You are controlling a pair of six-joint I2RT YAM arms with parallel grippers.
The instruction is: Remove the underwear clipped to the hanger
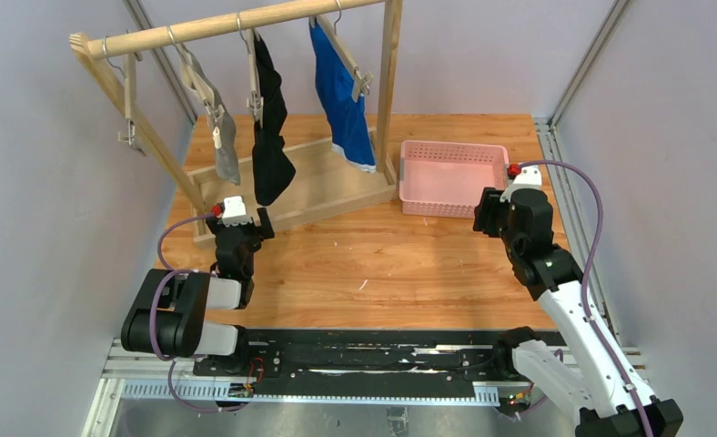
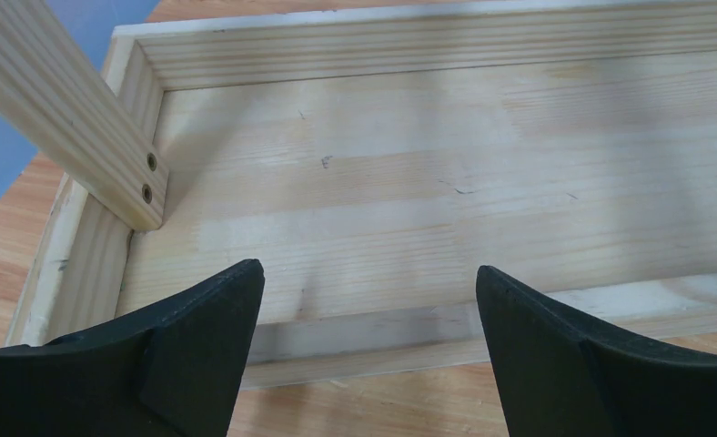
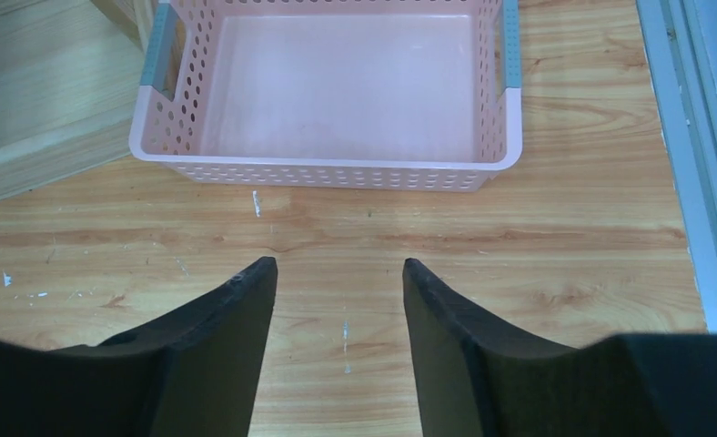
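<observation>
Three briefs hang from clip hangers on a wooden rail (image 1: pixel 218 25): grey underwear (image 1: pixel 223 141) at left, black underwear (image 1: pixel 269 137) in the middle, blue underwear (image 1: pixel 344 100) at right. My left gripper (image 1: pixel 246 221) is open and empty, low at the front edge of the rack's wooden base, just below the black underwear; in the left wrist view it (image 2: pixel 370 278) faces the base board. My right gripper (image 1: pixel 487 216) is open and empty, just in front of the pink basket; it also shows in the right wrist view (image 3: pixel 337 269). No underwear shows in either wrist view.
The wooden rack's base tray (image 1: pixel 332 187) and slanted posts (image 1: pixel 136 118) stand at the back left; one post (image 2: pixel 73 118) is close to my left fingers. An empty pink perforated basket (image 1: pixel 408 202) sits at the back right, also in the right wrist view (image 3: pixel 328 173). An empty hanger (image 1: pixel 129 100) hangs at far left.
</observation>
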